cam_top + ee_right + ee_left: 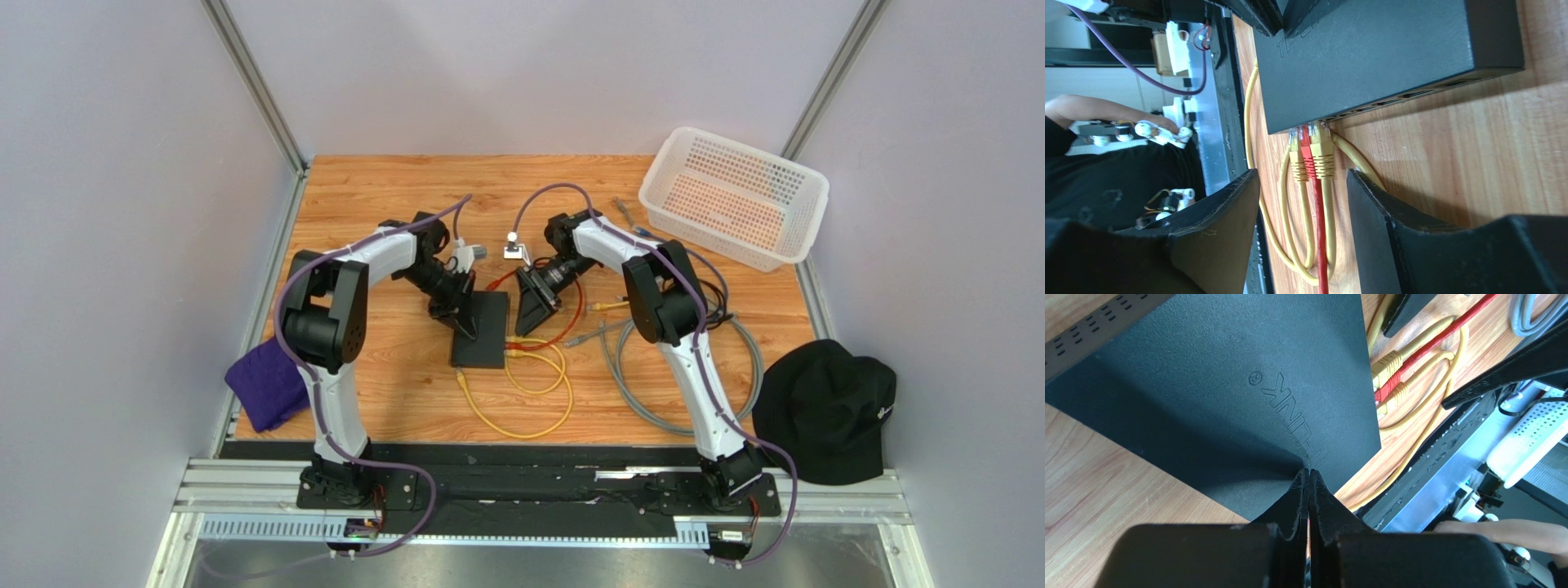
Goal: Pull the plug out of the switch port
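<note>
The switch (pixel 481 328) is a flat black box lying mid-table. Three plugs sit in ports on its right edge: a red plug (pixel 1310 160) between two yellow plugs (pixel 1297 160) (pixel 1324 156). My left gripper (pixel 1309 473) is shut with nothing between its fingers, and its tips rest on the switch's top (pixel 1229 386) near the embossed logo. My right gripper (pixel 1301 184) stands open just short of the ports. Its fingers (pixel 1241 208) flank the three cables right behind the plugs without touching them. In the top view, both grippers (pixel 469 321) (pixel 536 312) meet at the switch.
Yellow cable loops (pixel 521 404) trail toward the near edge and a red cable curves back toward the far side. A grey cable coil (pixel 687 368) lies to the right. A white basket (pixel 736 196) sits far right, a black cap (pixel 828 410) near right and a purple cloth (pixel 267 382) near left. A person's hand (pixel 1499 530) shows beyond the table.
</note>
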